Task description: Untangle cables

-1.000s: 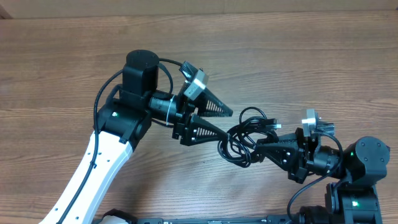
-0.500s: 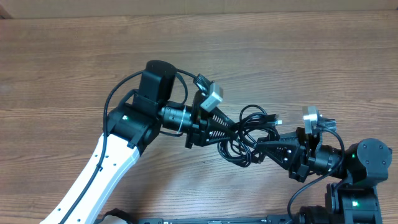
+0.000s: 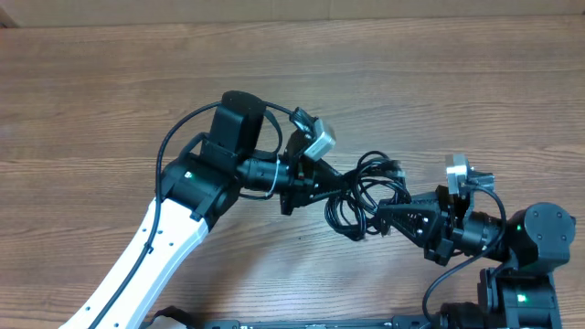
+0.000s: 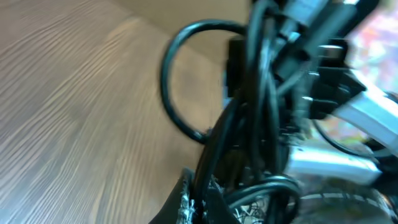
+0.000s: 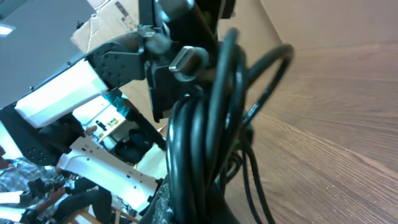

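At the near edge of the brown wood-grain table (image 3: 439,82), low on the right, the right gripper (image 3: 382,213) points leftward from its black arm. It lies almost flat to the surface, its two black triangular fingers pinched together on the near side of a tangle of thin black flexible cables (image 3: 366,194). In the right wrist view several strands of the cables (image 5: 199,149) rise as a thick sheaf straight out of that clamp, with a small silver-tipped plug (image 5: 186,59) near the top. Just beyond, the bundle sits as a knot of overlapping loops between the two claws; whether it rests on the wood or hangs just above it cannot be told. On its far side the left gripper (image 3: 331,185) reaches in from the left, its white-and-black arm bent at the elbow. Its jaws are clamped narrow on the opposite side of the knot, and the blurred left wrist view shows strands (image 4: 249,124) running up from between its fingers.

With both sides gripped, the step in hand looks like the pull-apart. The next move likely calls for drawing the claws away from each other slowly. If the loops cinch rather than slip, one claw should let go and take a single strand
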Available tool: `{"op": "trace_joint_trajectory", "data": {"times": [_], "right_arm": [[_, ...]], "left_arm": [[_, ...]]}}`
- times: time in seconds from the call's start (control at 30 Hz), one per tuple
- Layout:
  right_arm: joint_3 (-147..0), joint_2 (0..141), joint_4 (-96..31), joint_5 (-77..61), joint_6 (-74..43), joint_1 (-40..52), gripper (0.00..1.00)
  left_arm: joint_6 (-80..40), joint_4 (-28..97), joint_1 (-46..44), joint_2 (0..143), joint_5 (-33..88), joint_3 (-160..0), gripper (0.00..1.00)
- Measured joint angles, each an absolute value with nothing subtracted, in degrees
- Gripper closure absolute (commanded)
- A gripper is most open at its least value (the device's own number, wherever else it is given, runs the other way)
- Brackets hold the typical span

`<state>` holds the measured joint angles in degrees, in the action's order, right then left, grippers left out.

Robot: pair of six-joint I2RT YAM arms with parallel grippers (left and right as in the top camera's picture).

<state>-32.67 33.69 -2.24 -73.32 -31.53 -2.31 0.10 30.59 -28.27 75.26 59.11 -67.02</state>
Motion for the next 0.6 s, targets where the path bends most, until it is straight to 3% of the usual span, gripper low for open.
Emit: {"op": "trace_joint_trajectory", "data": {"times": [0.33, 0.6], "right_arm": [[-32.56, 33.93, -2.33, -73.08, -31.51, -2.26, 0.96], [-32.56, 33.93, -2.35, -73.06, -31.46, -2.26, 0.96]], "left_arm": [[-23.05, 42.3, -28.51, 75.11, 25.52, -67.31, 0.96], [-27.97, 42.41, -28.51, 75.11, 20.88, -67.31, 0.95]]}}
